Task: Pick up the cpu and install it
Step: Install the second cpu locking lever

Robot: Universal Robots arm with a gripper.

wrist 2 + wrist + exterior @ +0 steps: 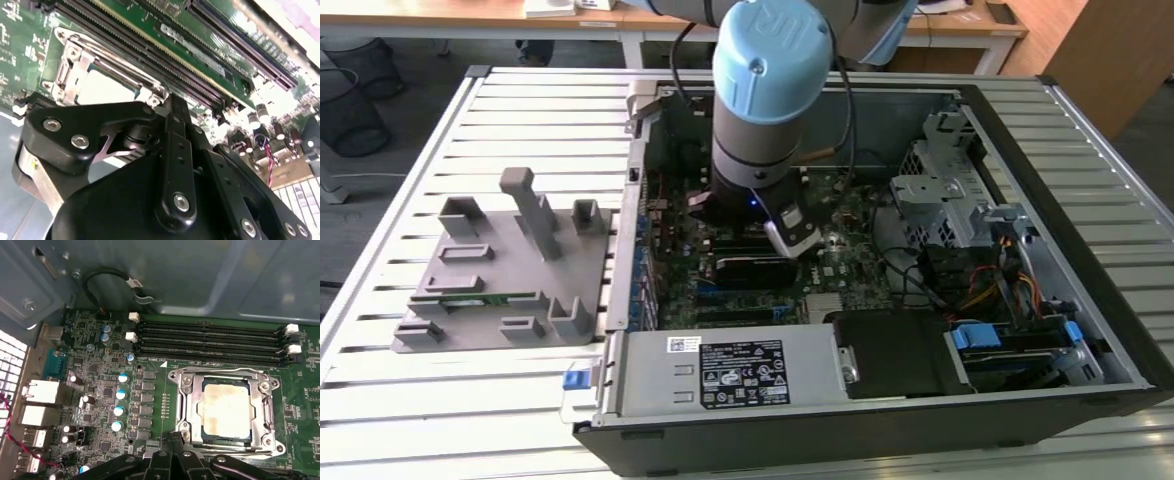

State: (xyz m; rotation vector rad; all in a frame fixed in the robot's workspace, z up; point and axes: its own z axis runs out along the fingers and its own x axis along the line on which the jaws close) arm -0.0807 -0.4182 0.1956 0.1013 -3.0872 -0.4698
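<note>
Pale cpu (102, 90) in its metal socket frame (67, 62), beside memory slots (165, 40).

In the exterior view the arm (767, 90) blocks the middle of the motherboard (854, 215), so the processor socket beneath it is out of sight, and the arm's upper part is cut off by the picture's top edge. In the second wrist view the black gripper (165, 165) body hides the near half of the socket frame (75, 70), and the cpu (107, 90) inside is a pale, washed-out patch, its edges unclear. In the first wrist view the gripper (172, 460) linkage covers the socket's near edge and runs off the picture; whether its fingers are apart cannot be told
</note>
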